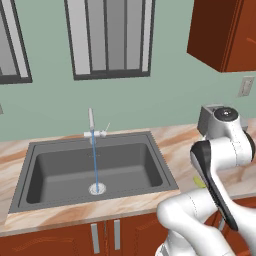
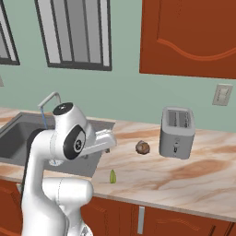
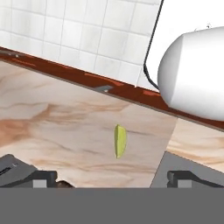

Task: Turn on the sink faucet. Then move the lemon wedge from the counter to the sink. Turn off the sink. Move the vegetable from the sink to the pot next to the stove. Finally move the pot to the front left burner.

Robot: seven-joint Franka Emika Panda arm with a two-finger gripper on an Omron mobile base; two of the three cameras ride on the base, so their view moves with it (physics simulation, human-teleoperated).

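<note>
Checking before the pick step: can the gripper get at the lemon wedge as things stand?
Probably yes. The open gripper looks down on the lemon wedge, which lies alone on bare counter with nothing between them.

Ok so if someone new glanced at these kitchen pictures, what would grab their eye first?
Probably the thin blue water stream falling from the slim silver gooseneck faucet into the dark grey rectangular sink. Next, the tiny yellow-green lemon wedge on the marbled beige counter, lying below the open gripper.

Count: one sink (image 1: 55, 150), one faucet (image 1: 92, 125), one lemon wedge (image 2: 112, 176), one brown lump (image 2: 143, 147), one toaster (image 2: 176, 132), two wall outlets (image 2: 223, 95).
</note>
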